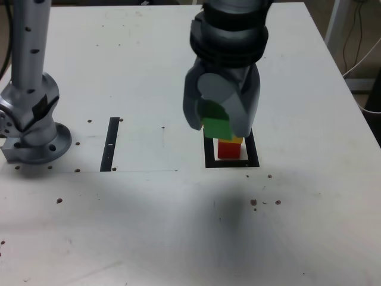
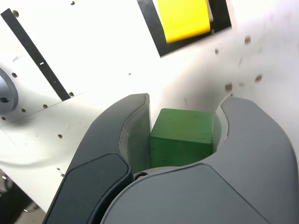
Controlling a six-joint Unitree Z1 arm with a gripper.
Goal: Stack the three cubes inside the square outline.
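Gripping green cube (image 2: 181, 136), tool (image 2: 184, 128).

Green cube (image 2: 181, 135) clamped in gripper (image 2: 183, 123)

The grey hand (image 1: 221, 122) grips a green cube (image 2: 182, 135), while just beneath it a yellow cube (image 2: 183, 18) tops a red cube (image 1: 227, 149) inside the black square outline (image 1: 208, 156) with its white centre, on a white counter (image 1: 149, 208) with dark specks.
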